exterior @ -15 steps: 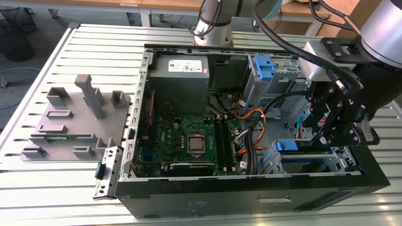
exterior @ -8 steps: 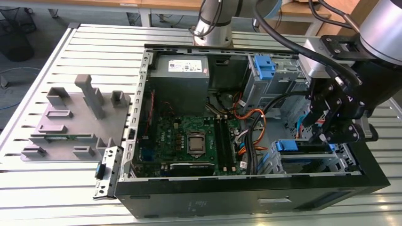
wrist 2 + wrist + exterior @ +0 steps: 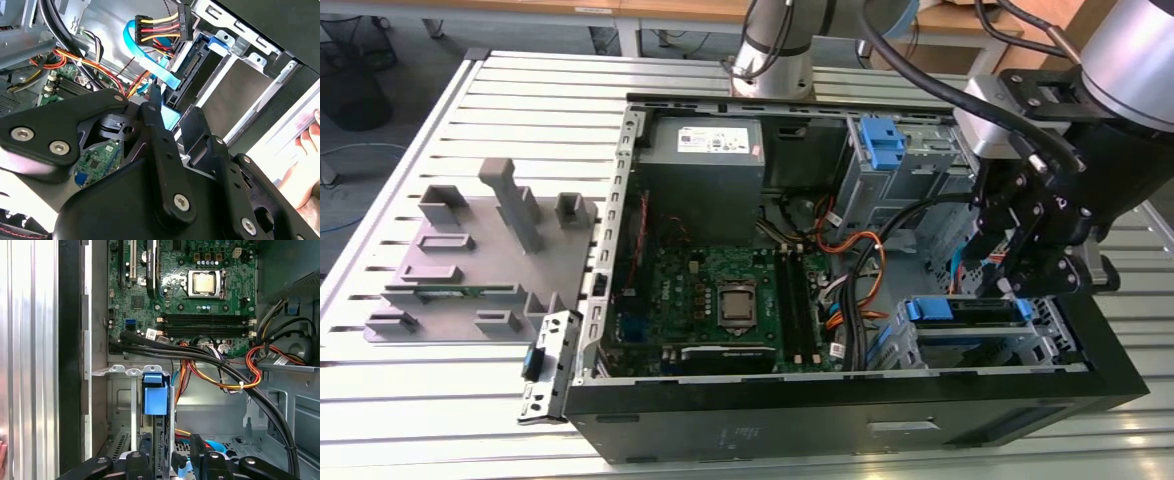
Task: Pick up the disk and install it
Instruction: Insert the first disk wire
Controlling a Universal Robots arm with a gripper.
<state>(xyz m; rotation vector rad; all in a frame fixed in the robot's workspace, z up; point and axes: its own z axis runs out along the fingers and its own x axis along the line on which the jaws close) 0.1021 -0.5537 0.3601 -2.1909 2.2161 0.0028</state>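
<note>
The second wrist view's edge cuts off a hand (image 3: 307, 165).

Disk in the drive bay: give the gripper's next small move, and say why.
Likely a short, slow push straight down on the disk. In the exterior view the gripper hangs just above its blue rail, and the disk already stands in the bay; whether it is fully seated cannot be told.

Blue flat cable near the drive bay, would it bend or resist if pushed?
Probably bends: the blue flat cable lies in a loose curve. Likely light, being a thin ribbon. One end looks plugged in, so it may swing back.
</note>
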